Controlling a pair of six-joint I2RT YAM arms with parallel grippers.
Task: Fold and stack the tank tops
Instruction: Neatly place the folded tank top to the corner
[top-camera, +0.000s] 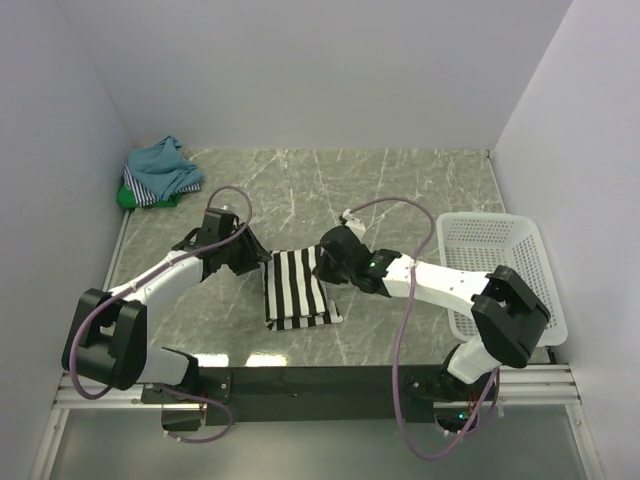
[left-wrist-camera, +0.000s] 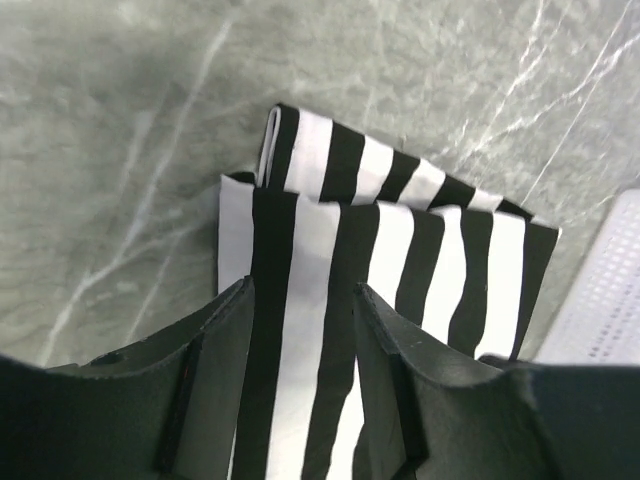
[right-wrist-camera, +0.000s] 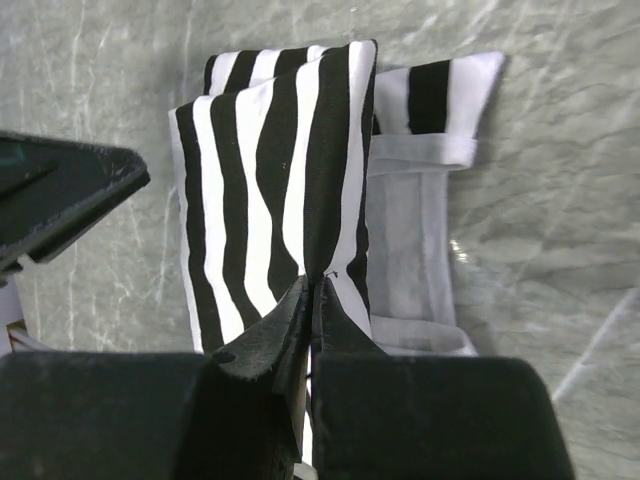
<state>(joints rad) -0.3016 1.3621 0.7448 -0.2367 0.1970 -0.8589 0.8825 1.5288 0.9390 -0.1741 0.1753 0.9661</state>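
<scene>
Marble surface (top-camera: 400, 190): right hand (right-wrist-camera: 312, 285) pinches striped tank top (top-camera: 296, 290) edge, left hand (left-wrist-camera: 302, 290) spread over it; thin grip could slip mid-pull, undoing fold.

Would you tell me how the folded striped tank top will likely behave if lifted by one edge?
Probably floppy: the striped tank top puckers where the right end effector pinches it. Its stacked layers lie loose, so they would likely sag open. Thin cloth, so probably light.

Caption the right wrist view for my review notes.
Right gripper shut on a fold of the black-and-white striped tank top, lying on the marble table.
</scene>
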